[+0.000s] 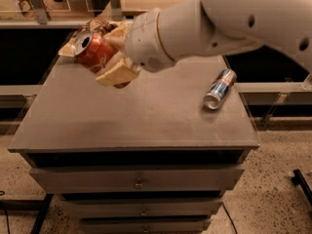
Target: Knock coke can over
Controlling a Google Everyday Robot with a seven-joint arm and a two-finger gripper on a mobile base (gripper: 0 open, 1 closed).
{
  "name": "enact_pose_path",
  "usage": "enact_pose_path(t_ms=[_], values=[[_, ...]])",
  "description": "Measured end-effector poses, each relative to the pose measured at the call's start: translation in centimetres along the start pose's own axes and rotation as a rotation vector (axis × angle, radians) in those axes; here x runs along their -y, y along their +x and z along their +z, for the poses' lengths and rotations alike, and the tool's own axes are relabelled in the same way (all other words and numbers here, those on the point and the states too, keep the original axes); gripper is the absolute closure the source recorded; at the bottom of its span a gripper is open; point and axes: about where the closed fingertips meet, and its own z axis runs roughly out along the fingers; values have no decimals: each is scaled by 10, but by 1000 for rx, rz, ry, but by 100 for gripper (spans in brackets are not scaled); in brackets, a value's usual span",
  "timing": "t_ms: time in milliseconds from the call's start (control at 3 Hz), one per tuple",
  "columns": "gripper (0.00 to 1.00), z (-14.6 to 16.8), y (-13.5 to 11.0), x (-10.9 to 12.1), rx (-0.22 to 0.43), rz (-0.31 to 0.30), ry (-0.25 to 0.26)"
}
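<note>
The coke can is red with white lettering and a silver top. It is tilted, its top pointing up and left, in the left part of the camera view, and seems to be held above the grey table top. My gripper is shut on the can, with one tan finger on its near side and the other on its far side. The white arm reaches in from the upper right.
A slim blue-and-silver can lies on its side near the table's right edge. A crumpled brown snack bag lies at the table's far left, partly hidden behind the gripper. Drawers are below the table's front edge.
</note>
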Motion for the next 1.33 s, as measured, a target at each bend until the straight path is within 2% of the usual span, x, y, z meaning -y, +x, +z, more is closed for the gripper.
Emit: enact_pose_path(t_ms=[333, 667, 1000, 1333], values=[[100, -17, 6, 23, -153, -3, -58], [100, -11, 58, 50, -352, 81, -130], [100, -1, 74, 45, -467, 65, -193], [100, 7, 68, 40, -539, 26, -212]])
